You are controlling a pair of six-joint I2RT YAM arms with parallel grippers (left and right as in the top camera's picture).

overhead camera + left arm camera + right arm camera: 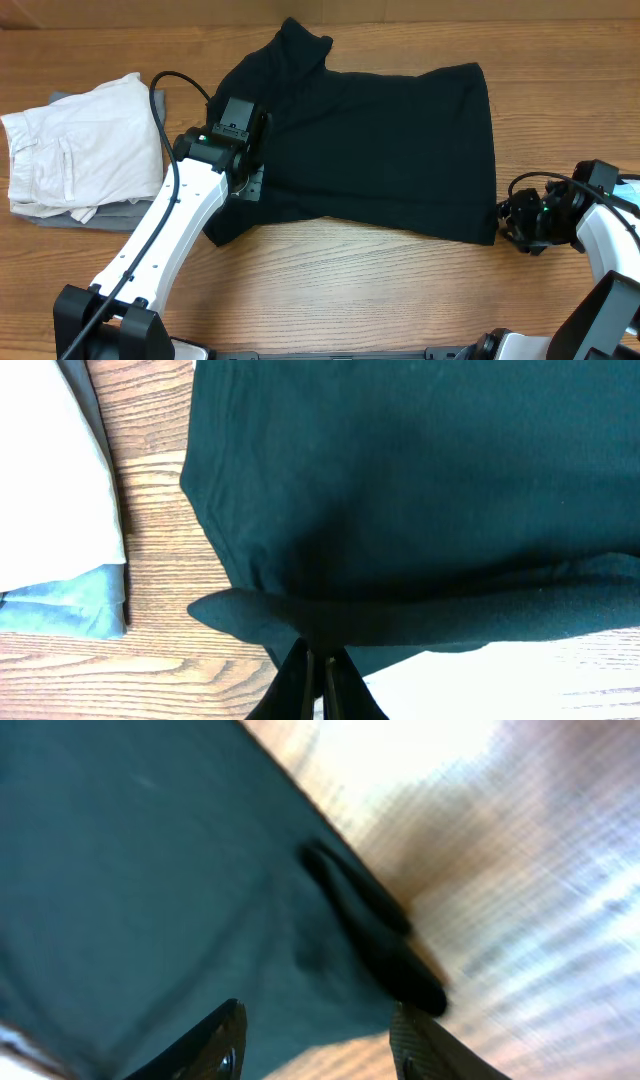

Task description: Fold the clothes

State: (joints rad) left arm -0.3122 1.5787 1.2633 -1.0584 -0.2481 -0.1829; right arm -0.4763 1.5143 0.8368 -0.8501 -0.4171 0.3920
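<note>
The black T-shirt lies spread across the middle of the overhead frame, its neck end toward the upper left and its hem down the right side. It is mostly flat, with one sleeve bunched at the top.

At the shirt's left edge the left hand is clenched on the cloth. In the left wrist view its two fingers stand almost together at the bottom of the frame, and a raised fold of black fabric runs across just above them.

At the lower right corner of the shirt sits the right hand – closing, its fingers about half open. In the blurred right wrist view the corner of the cloth lies between them, and whether they touch the fabric cannot be told.

The wooden surface shows bare along the bottom of the overhead frame.

At the left of that frame, just beside the shirt but apart from it, a folded off-white garment rests on a grey-blue item – the lower one sticks out beneath it.
</note>
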